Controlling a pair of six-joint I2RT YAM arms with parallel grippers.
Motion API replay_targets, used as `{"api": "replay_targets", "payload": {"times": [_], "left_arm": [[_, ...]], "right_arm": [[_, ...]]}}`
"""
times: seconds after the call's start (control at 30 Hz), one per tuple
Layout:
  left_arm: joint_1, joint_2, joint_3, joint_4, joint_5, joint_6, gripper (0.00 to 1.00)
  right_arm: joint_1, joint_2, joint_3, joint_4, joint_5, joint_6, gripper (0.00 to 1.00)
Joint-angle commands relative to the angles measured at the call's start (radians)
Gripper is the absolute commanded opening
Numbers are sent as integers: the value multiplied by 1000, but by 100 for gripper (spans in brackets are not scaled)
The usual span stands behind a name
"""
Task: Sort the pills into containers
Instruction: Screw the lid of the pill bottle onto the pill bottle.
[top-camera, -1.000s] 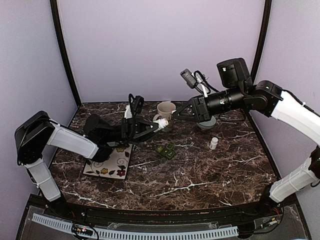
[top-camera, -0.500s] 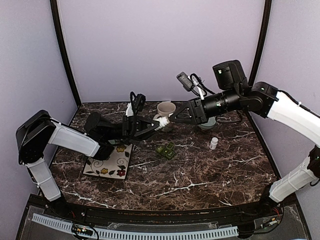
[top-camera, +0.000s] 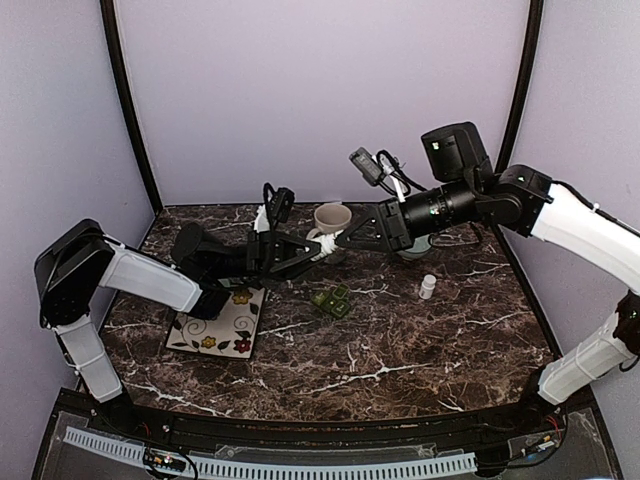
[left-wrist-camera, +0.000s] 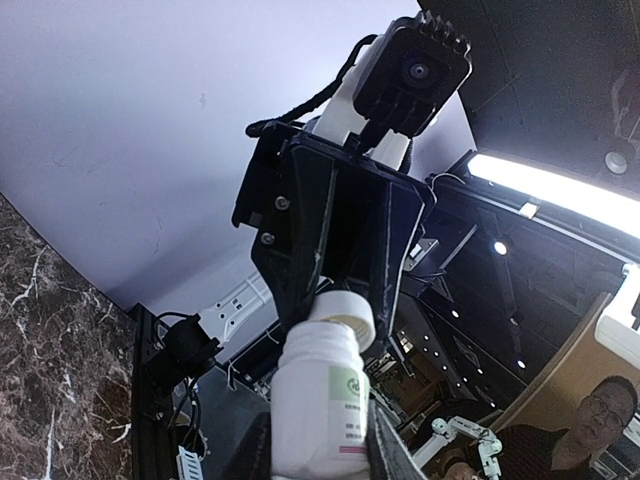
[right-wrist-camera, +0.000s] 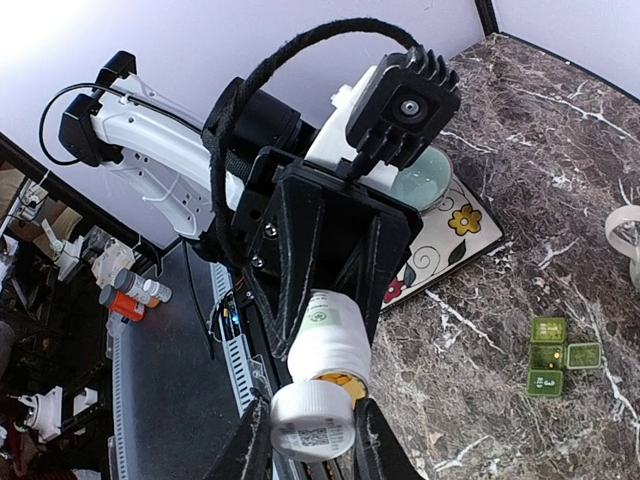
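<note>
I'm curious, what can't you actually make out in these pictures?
- How many pills the white bottle holds: its white wall hides them, every view.
- The bottle's label text: too small and blurred, both wrist views.
- What lies in the green pill box: too small, top and right wrist views.

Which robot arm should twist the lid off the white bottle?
The right arm, probably. Its jaws grip the cap, while the left arm holds the bottle by its body, steadying it in midair.

Lilac walls (top-camera: 320, 90), dark marble table (top-camera: 400, 340)
</note>
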Motion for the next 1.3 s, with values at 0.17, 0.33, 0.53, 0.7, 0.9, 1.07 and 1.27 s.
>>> {"api": "replay_targets", "payload": {"times": [0.17, 0.33, 0.53, 0.7, 0.9, 1.07, 1.27], "left_arm": [[6, 4, 40, 141, 27, -12, 0], [6, 8, 43, 141, 35, -15, 0], [6, 13, 47, 141, 43, -17, 0], [6, 13, 48, 141, 45, -17, 0], [6, 10, 51, 141, 46, -18, 0], [6, 8, 57, 141, 48, -21, 0], [6, 7, 60, 141, 52, -27, 0]], "right_arm": [[16, 21, -1, 42, -15, 1, 0], [16, 30, 11, 39, -6, -7, 0], [15, 39, 29, 23, 14, -24, 0], [11, 45, 40, 14, 38, -35, 0], [2, 52, 44, 13, 36, -41, 0], [-5, 51, 35, 22, 31, -41, 0], [-19, 44, 17, 38, 19, -34, 0]]}}
